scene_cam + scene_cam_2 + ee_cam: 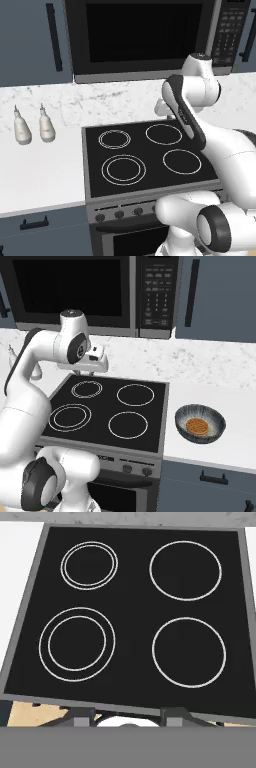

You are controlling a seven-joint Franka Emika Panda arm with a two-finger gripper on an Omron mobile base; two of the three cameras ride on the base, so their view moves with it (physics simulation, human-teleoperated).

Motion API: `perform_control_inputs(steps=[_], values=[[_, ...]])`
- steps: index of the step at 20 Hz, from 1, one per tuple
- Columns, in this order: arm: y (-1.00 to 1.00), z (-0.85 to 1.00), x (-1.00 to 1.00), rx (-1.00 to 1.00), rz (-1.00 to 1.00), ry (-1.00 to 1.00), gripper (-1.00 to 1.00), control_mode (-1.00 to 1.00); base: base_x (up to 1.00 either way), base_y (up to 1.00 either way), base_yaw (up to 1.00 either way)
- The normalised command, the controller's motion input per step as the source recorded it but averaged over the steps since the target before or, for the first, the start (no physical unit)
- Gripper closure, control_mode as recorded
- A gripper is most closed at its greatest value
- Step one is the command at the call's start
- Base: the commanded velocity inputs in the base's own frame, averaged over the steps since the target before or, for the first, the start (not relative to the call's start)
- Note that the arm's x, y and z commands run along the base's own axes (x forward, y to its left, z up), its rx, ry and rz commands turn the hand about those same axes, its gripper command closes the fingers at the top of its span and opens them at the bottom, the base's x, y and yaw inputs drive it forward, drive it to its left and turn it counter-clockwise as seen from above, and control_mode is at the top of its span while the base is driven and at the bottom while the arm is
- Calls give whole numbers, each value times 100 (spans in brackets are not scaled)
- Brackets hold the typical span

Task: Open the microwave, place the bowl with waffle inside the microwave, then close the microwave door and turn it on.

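White marble-look counter (215,363) runs across the back w/ a black four-ring stove (145,155) set into it, blue-grey cabinets (30,40) above and drawer fronts below. Two small white bottles (34,127) stand on the counter left of the stove.

Task progress, as I judge it: basically nothing done yet. Microwave (150,35) hangs over the stove and the microwave door (67,288) looks shut flat against its frame, dark glass, btn panel at its right untouched as far as I can tell. Bowl (200,423) sits on the counter just right of the stove, waffle (196,426) lying inside it, well apart from me. So left to do: open door, fetch bowl, put it in, close, start.

My pincer (129,717) hangs above the stove, pointing down at the four rings. Tips stand apart w/ a gap btwn them and nothing in it, so partly open and empty. My hand (95,358) is below the microwave's lower edge, not touching it.

Next I'd guess I need to rise toward the door's edge. I can't make out a handle from here.
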Motion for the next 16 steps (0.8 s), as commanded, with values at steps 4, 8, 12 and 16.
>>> perform_control_inputs(steps=[4, 8, 12, 16], values=[[-38, 11, -15, 23, -1, -22, -100, -100, 0, 0, 0], [-78, 45, 0, 67, -19, -57, -100, -100, 0, 0, 0], [-29, 1, 0, 10, -9, -5, -100, -100, 0, 0, 0], [-63, 10, 0, 2, -4, -12, -100, -100, 0, 0, 0]])
